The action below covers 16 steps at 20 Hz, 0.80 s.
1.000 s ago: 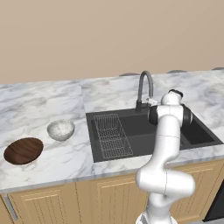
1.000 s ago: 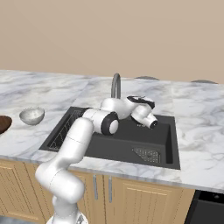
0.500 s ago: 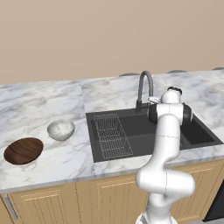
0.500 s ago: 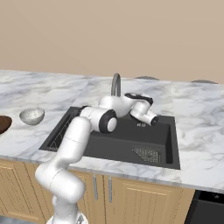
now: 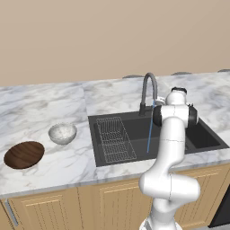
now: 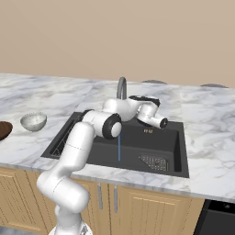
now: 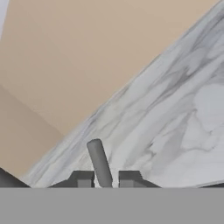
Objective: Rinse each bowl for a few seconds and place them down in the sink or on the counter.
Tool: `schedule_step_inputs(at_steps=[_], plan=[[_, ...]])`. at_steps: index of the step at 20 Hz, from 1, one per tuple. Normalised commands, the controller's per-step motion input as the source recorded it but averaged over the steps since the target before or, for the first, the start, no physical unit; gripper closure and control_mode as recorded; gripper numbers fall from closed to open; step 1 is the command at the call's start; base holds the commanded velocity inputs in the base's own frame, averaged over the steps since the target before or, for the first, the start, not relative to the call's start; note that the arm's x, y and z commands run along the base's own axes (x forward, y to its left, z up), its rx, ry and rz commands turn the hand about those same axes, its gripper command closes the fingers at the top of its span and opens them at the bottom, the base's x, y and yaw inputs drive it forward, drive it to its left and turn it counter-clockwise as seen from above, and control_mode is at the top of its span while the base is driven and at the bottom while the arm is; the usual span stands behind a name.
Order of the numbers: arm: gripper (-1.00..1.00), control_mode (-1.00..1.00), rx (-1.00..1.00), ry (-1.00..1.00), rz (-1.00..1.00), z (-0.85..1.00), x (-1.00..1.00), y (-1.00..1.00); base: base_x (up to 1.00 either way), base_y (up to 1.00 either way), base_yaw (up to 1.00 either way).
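Observation:
The small speckled white-grey bowl (image 5: pixel 62 133) (image 6: pixel 33 121) stands on the marble counter (image 5: pixel 45 112) left of the black sink (image 5: pixel 134 128) (image 6: pixel 137 144). Further left lies the shallow dark wood-grain bowl (image 5: pixel 24 154) (image 6: pixel 3 130). My arm reaches over the basin to the back, beside the arched faucet (image 5: pixel 149 87) (image 6: pixel 121 87). My gripper (image 6: pixel 161 122) (image 7: pixel 106 177) is closed around the grey faucet lever (image 7: pixel 99 159), which stands between its two tips. A thin blue water stream (image 5: pixel 148 134) (image 6: pixel 119 147) falls from the spout into the basin.
A wire rack (image 5: pixel 116 139) lies in the left part of the basin, and a drain strainer (image 6: pixel 153 161) sits at its front right. Marble counter (image 6: pixel 206 137) runs on both sides, with a beige wall behind and wooden cabinet doors below.
Water now runs from the spout, where there was none before. The fingers have drawn closer together around the lever, and the hand has shifted slightly.

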Motion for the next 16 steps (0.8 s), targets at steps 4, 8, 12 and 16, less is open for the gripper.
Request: schedule_step_inputs(at_steps=[4, 8, 12, 16], plan=[[1.0, -1.0, 0.05, 0.12, 0.0, -0.41, -0.43, -0.4, 0.0, 0.0, 0.0], [1.0, -1.0, 0.07, 0.09, 0.0, -0.29, -0.37, -0.42, 0.0, 0.0, 0.0], [1.0, -1.0, 0.11, 0.01, 0.0, 0.3, -0.07, -0.36, 0.0, 0.0, 0.0], [-1.0, -1.0, 0.08, 0.0, 0.0, 0.47, -0.12, -0.19, 0.0, 0.0, 0.0]])
